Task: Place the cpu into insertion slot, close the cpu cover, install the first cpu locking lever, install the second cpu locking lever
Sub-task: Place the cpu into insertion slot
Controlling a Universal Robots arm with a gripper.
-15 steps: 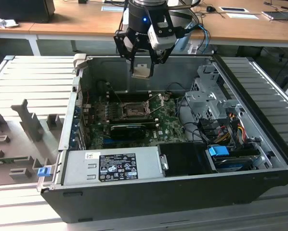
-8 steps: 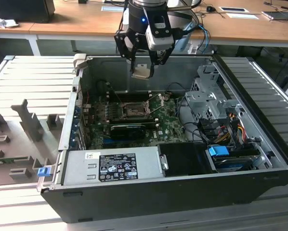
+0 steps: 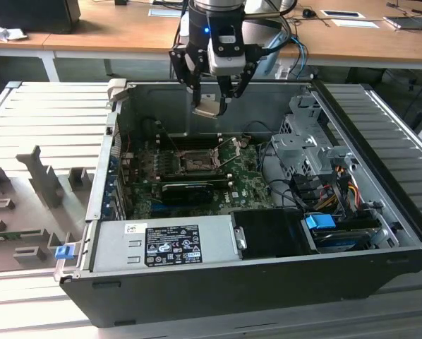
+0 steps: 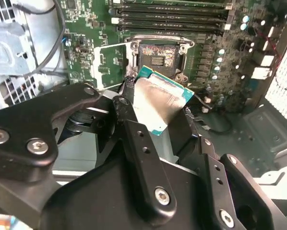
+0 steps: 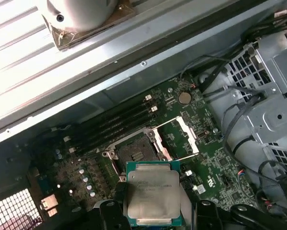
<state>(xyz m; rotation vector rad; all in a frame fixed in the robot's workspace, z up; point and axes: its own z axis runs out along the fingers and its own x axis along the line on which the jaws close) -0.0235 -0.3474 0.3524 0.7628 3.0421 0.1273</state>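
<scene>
Gripper [image 3: 211,104] clamps cpu [image 5: 152,199] | insertion slot [image 5: 136,152] bare | cpu cover [image 5: 189,135] raised

An open black metal computer case [image 3: 267,282] lies on a ribbed grey table [image 3: 49,113]. Inside, a grey labelled power supply box [image 3: 161,244] sits near 1 long black expansion card [image 3: 186,191] on the green motherboard [image 3: 250,185].

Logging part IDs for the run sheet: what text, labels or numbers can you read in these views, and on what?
Nothing is legible enough to quote.
Black label on the power supply, exterior view: white print, too small to read.
White sticker on the same box: too small to read.
Top of the cpu, first wrist view: faint lines of print, blurred.
White marking on the motherboard: unreadable.
</scene>
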